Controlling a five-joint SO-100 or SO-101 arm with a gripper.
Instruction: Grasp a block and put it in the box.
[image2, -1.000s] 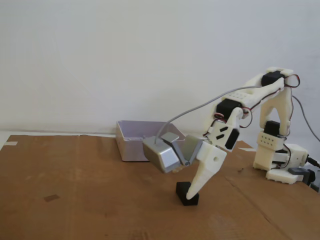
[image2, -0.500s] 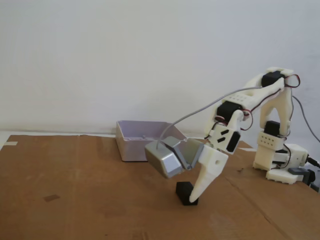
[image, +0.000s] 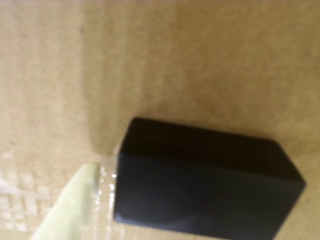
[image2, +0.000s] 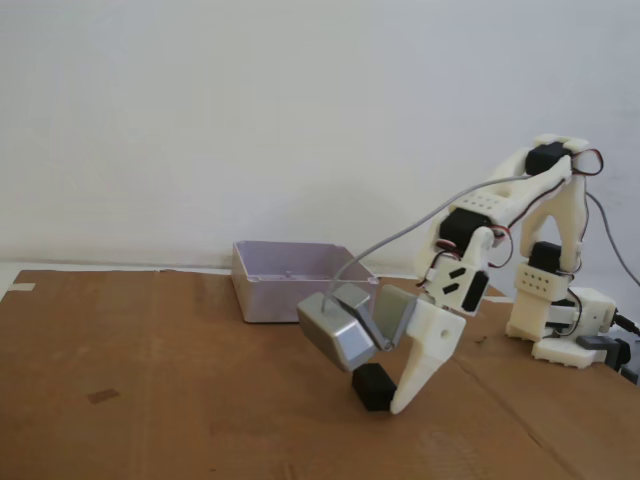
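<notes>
The gripper (image2: 392, 400) is reaching down to the cardboard sheet (image2: 180, 400) with its white finger (image2: 420, 375) touching the right side of the block (image2: 371, 387); the second finger is not showing in the fixed view, but the jaws are open, not closed on the block. In the wrist view the block (image: 205, 182) is filling the lower centre, with a pale fingertip (image: 75, 210) just beside its left end. The grey camera module (image2: 338, 335) is hanging directly above the block, its cable (image2: 420, 215) arching back along the arm. The box (image2: 290, 280) is sitting behind and to the left of the block, well apart from it, near the cardboard's far edge; its inside is partly visible from this angle. Bare cardboard is lying open to the left and front of the block. The arm's base (image2: 565, 335) is standing at the right edge
</notes>
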